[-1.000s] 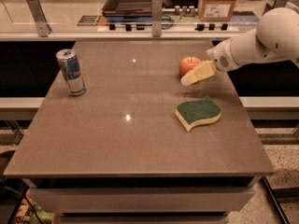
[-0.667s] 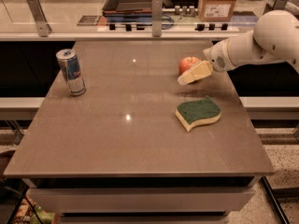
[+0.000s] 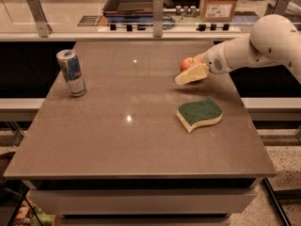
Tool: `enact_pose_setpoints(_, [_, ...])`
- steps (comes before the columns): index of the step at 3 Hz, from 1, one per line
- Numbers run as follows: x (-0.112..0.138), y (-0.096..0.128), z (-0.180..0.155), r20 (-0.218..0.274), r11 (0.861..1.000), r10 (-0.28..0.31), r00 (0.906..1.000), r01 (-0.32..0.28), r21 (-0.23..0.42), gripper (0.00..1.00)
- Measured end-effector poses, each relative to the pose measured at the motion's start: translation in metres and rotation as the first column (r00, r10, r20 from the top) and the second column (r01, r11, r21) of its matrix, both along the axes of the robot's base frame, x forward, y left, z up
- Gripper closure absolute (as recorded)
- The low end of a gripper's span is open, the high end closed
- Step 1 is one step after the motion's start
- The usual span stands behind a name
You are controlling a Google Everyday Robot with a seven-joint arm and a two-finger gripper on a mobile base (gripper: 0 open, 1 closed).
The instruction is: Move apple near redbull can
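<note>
The apple, small and red-orange, is at the table's right side, right behind my gripper, which reaches in from the right at table height on its white arm. The gripper's cream front part covers the apple's lower half. The redbull can, slim, silver and blue, stands upright near the table's left edge, far from the apple.
A green-and-yellow wavy sponge lies flat in front of the gripper on the grey-brown table. Behind the table runs a counter with a dark tray, a cardboard box and metal posts.
My gripper has moved slightly to the left at the apple. The apple has not moved yet. The can and sponge have not moved.
</note>
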State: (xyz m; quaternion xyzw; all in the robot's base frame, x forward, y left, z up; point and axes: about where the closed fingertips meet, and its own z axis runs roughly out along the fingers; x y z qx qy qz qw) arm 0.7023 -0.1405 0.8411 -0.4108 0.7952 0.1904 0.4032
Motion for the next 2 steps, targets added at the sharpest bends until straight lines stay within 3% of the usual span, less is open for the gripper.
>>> enact_pose_setpoints(2, [0.0005,0.0051,-0.0036,-0.006,1.000,0.008,1.0000,-0.008,0.001,0.64])
